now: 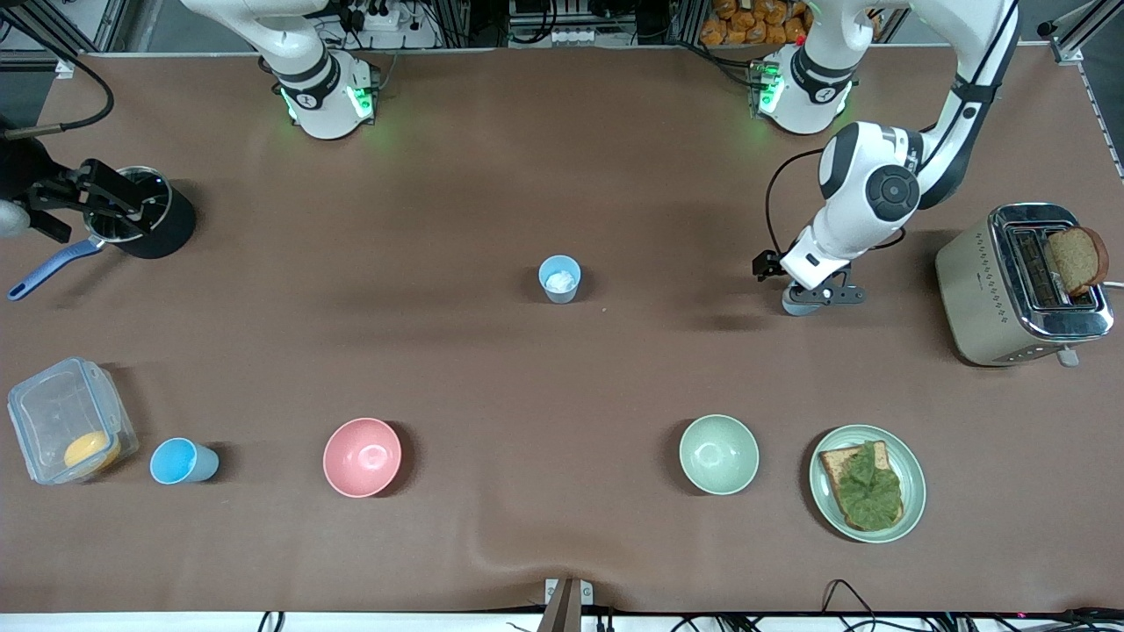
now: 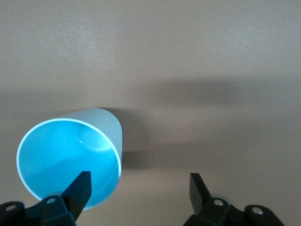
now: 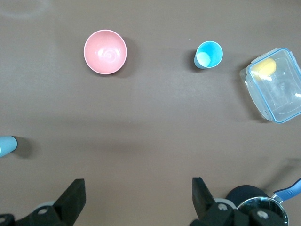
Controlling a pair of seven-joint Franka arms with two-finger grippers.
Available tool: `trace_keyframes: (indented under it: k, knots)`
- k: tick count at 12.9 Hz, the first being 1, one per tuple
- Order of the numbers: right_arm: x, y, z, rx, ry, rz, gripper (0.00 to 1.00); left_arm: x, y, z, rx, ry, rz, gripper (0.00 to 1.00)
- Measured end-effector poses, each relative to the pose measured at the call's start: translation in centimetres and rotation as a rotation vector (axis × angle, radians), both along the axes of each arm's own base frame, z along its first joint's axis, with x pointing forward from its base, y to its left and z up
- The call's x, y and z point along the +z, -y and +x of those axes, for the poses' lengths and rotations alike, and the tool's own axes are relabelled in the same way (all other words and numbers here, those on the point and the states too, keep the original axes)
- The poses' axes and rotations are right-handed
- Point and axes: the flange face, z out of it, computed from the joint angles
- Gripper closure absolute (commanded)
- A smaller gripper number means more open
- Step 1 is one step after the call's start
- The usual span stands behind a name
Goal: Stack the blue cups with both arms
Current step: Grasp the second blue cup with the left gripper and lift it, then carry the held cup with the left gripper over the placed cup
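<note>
I have the left gripper (image 1: 810, 297) low over the table near the left arm's end, beside the toaster (image 1: 1019, 285). Its fingers (image 2: 81, 187) are spread apart and grasp nothing. One blue cup (image 2: 70, 155) stands right under it, mouth up and long axis vertical. In the left wrist view one finger overlaps the cup's rim, but I cannot tell whether it touches.

A paler cup with a whitish inside (image 1: 559, 279) stands upright in the middle of the worktop. A brighter sky-blue cup (image 1: 182, 461) stands mouth up near the front-edge corner at the right arm's end, between the clear lidded box (image 1: 66, 430) and the pink bowl (image 1: 362, 456).

The right gripper (image 1: 132, 200) waits over the black pot (image 1: 154, 219) at the right arm's end edge, released, with its fingers (image 3: 75, 195) wide apart.
</note>
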Motion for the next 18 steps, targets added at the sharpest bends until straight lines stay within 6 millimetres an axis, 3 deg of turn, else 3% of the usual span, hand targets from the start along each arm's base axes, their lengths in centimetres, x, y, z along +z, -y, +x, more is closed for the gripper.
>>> trace_keyframes:
  k: [1, 2, 7, 10, 12, 14, 18]
  knots:
    - [0.0, 0.2, 0.0, -0.002, -0.001, 0.0, 0.0, -0.1, -0.2, 0.0, -0.009, -0.002, -0.001, 0.81]
    - [0.0, 0.4, 0.0, -0.005, -0.001, 0.001, 0.0, -0.2, -0.4, 0.0, -0.02, -0.003, -0.002, 1.0]
    - [0.0, 0.3, -0.1, 0.019, -0.008, 0.005, 0.0, -0.3, -2.4, -0.1, -0.054, -0.015, -0.003, 1.0]
    - [1.0, 0.2, -0.1, 0.023, 0.011, 0.005, 0.0, 1.9, -2.4, 0.0, -0.056, 0.0, 0.004, 1.0]
    - [1.4, 0.3, -0.2, 0.023, 0.016, 0.005, 0.0, 4.4, -1.9, 0.5, -0.056, 0.029, 0.0, 1.0]
    - [1.4, 0.3, -0.2, 0.025, 0.016, 0.012, 0.0, 8.0, -0.1, 1.4, -0.034, 0.055, -0.049, 1.0]
    - [1.3, -0.5, -0.4, 0.036, 0.001, 0.042, 0.0, 15.3, 8.3, 3.0, -0.058, 0.146, -0.132, 1.0]
